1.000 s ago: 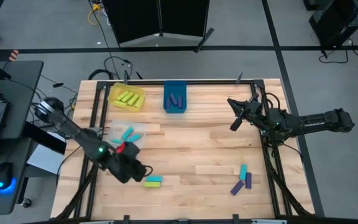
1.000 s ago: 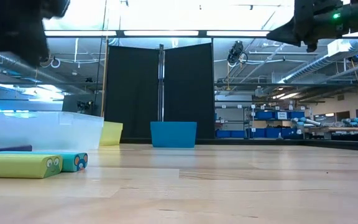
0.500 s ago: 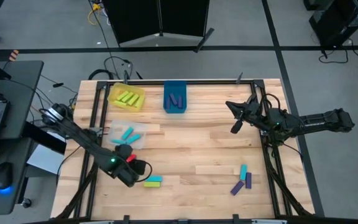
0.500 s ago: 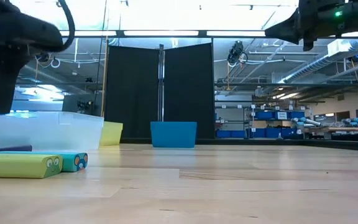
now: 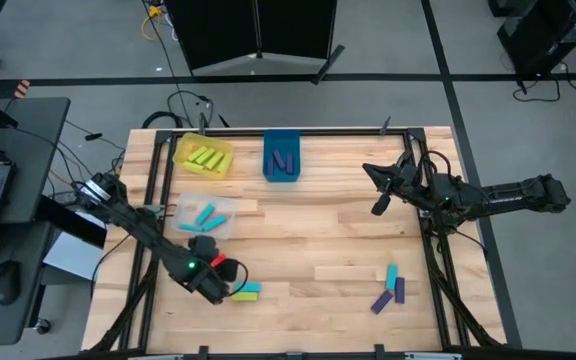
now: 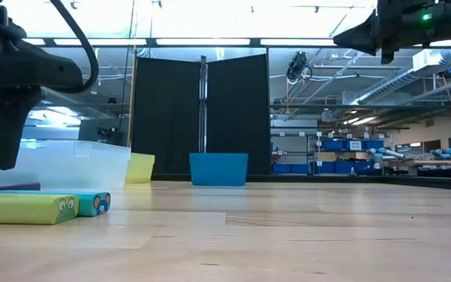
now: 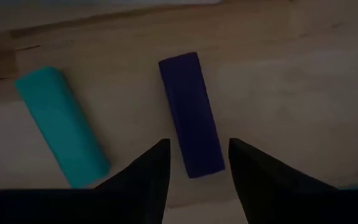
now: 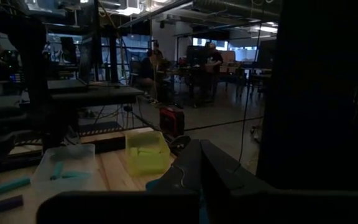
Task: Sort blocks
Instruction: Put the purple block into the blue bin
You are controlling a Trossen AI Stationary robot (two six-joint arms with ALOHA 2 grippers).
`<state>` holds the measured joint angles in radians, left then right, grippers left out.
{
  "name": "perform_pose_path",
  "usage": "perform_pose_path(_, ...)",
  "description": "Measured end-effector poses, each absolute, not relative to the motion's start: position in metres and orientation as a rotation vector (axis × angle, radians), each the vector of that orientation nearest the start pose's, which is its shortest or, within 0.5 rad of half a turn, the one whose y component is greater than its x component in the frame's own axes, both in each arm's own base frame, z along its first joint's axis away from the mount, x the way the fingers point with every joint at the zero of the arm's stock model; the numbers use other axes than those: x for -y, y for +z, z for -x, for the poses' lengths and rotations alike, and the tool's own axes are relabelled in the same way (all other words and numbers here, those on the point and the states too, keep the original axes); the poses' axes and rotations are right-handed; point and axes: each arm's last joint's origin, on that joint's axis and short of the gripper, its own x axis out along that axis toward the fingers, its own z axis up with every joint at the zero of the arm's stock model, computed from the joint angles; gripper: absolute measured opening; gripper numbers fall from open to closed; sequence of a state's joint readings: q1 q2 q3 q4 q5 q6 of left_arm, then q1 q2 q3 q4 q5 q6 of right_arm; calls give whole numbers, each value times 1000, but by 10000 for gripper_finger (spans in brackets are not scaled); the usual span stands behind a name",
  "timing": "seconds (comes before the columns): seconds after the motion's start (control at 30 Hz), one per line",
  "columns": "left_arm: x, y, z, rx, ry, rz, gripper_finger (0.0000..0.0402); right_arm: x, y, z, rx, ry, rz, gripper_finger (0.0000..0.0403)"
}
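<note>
My left gripper (image 7: 197, 163) points down, open, just above the table near its front left. Its fingers stand on either side of the near end of a dark purple block (image 7: 190, 115) that lies flat on the wood; I see no touch. A teal block (image 7: 61, 124) lies flat beside the purple one. From above, the gripper (image 5: 223, 287) hides the purple block, with a lime block (image 5: 244, 296) and a teal block (image 5: 249, 287) next to it. My right gripper (image 5: 378, 190) hangs shut above the table's right side.
A yellow bin (image 5: 204, 157) with lime blocks and a blue bin (image 5: 282, 160) with purple blocks stand at the far edge. A clear bin (image 5: 206, 216) holds teal blocks. One teal block (image 5: 392, 273) and two purple blocks (image 5: 400, 290) lie near the front right.
My left gripper has come down toward the table and a little toward its near edge, rolling about its own axis, and now stands over the blocks at the front left. The blocks have not moved.
</note>
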<state>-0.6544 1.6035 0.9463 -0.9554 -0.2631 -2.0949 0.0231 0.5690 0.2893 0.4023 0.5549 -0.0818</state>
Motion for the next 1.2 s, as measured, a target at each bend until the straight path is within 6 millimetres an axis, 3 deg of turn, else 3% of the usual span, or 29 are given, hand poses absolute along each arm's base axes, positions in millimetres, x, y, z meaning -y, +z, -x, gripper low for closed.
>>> perform_pose_path(0.47,134,168,-215,-1018,1211,982,234,12,247,-142,95,-535,45,13)
perform_pose_path(0.9,142,141,-228,-1052,1179,949,237,12,246,-142,82,-534,49,13)
perform_pose_path(1.2,143,136,-229,-1066,1193,930,229,12,246,-142,82,-534,49,14)
